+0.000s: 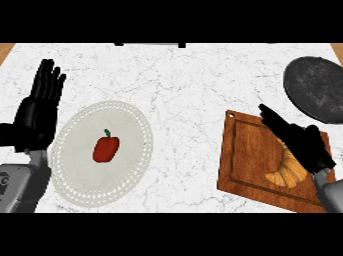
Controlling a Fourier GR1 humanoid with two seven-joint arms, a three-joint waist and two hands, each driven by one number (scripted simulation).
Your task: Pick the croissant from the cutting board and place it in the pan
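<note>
Near the counter's (181,75) right edge, the right hand (301,140) is hovering over the cutting board (248,165), fingers straight and together, covering part of the croissant (286,172) lying at the board's right side. The pan (321,89) is sitting in the counter's far right corner. By the left edge, the left hand (39,107) is resting with fingers straight, beside a plate (78,170) carrying a red pepper (106,148).
</note>
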